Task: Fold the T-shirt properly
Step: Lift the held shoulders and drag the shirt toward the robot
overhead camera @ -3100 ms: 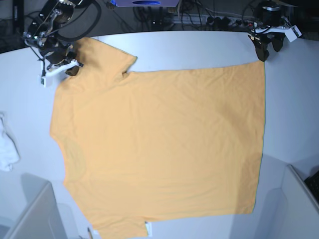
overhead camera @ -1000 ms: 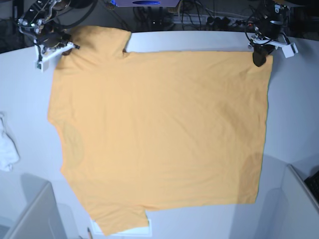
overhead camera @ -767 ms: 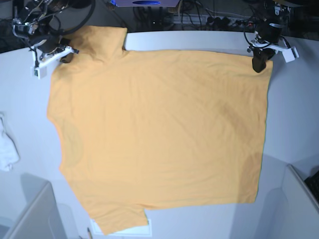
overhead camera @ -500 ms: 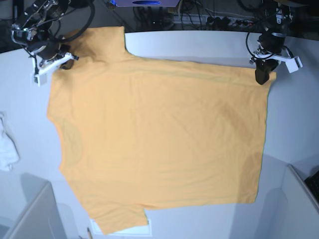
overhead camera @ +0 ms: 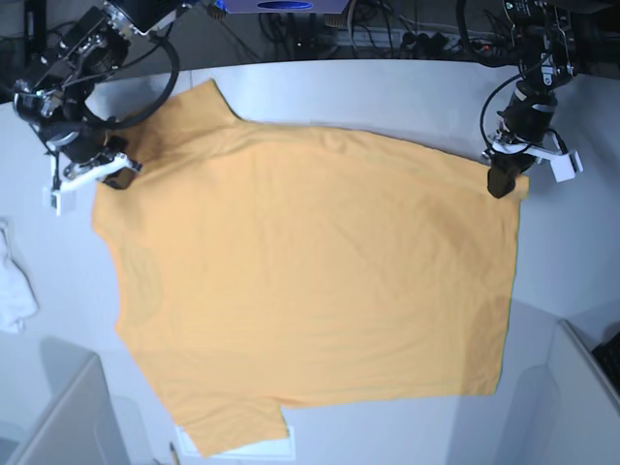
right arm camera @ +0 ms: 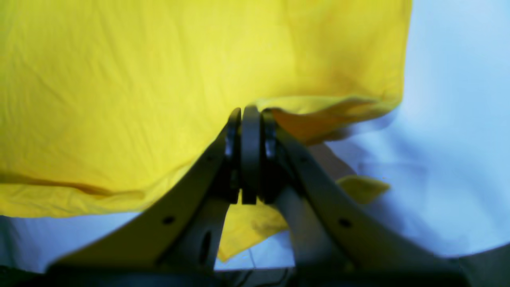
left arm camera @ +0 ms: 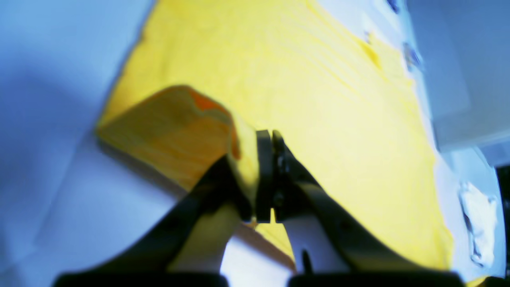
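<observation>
The plain orange-yellow T-shirt [overhead camera: 310, 281] lies spread over the white table [overhead camera: 387, 87], with no print showing. Its far edge is raised and bows between my two grippers. On the base view's right, my left gripper [overhead camera: 499, 182] is shut on the shirt's far right corner. The left wrist view shows its closed fingers [left arm camera: 263, 175] pinching a folded-over flap of the T-shirt [left arm camera: 318, 79]. On the base view's left, my right gripper [overhead camera: 111, 174] is shut on the shirt's edge near the far sleeve. In the right wrist view, fabric of the T-shirt [right arm camera: 159, 71] bunches around the right gripper [right arm camera: 249, 159].
A small white cloth [overhead camera: 14, 286] lies at the table's left edge, also seen as the white cloth [left arm camera: 478, 223] in the left wrist view. Grey bins stand at the near left [overhead camera: 58, 417] and near right [overhead camera: 586, 387]. Cables run along the back.
Both grippers have moved toward the near side of the table, dragging the shirt's far edge with them. That edge now arches between them. Both grips stay shut.
</observation>
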`<state>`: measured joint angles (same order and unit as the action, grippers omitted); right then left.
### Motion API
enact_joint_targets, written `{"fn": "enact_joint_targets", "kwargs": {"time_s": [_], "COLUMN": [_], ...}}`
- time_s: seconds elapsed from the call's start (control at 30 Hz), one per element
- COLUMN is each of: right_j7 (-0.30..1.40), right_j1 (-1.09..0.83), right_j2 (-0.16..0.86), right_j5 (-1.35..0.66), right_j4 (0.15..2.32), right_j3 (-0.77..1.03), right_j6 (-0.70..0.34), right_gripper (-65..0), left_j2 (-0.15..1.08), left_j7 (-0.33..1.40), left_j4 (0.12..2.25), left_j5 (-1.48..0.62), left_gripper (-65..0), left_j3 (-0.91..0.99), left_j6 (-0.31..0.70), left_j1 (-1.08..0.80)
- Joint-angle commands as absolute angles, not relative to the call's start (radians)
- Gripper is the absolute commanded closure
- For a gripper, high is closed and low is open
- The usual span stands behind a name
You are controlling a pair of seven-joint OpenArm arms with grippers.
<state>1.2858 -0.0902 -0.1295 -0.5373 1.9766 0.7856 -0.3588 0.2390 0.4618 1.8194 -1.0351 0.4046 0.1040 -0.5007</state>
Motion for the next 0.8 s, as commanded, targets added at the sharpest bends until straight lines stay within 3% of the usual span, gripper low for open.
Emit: {"fn": "enact_joint_targets", "kwargs": {"time_s": [0.0, 0.23, 0.5, 0.77], "right_j7": [1.267, 1.267, 1.267, 1.262], "right_j1": [-0.065, 0.028, 0.097, 0.159], "right_j2": [-0.119, -0.119, -0.119, -0.119], "right_j5": [-0.556, -0.549, -0.553, -0.549], "right_j4": [1.994, 1.991, 1.963, 1.844], "right_j3": [0.786, 0.786, 0.774, 0.774], "right_j6": [-0.36, -0.357, -0.286, -0.285], "right_gripper": [0.0, 0.0, 0.0, 0.0], "left_j2": [0.249, 0.248, 0.243, 0.245], "left_j7": [0.446, 0.444, 0.44, 0.443], "left_j4": [1.836, 1.836, 1.834, 1.819], "left_j5": [-1.044, -1.044, -1.044, -1.044], "left_gripper": [0.0, 0.0, 0.0, 0.0], "left_j3": [0.412, 0.414, 0.414, 0.414], "left_j6": [0.117, 0.117, 0.116, 0.033], "left_j1": [-0.492, -0.472, -0.441, -0.386]}}
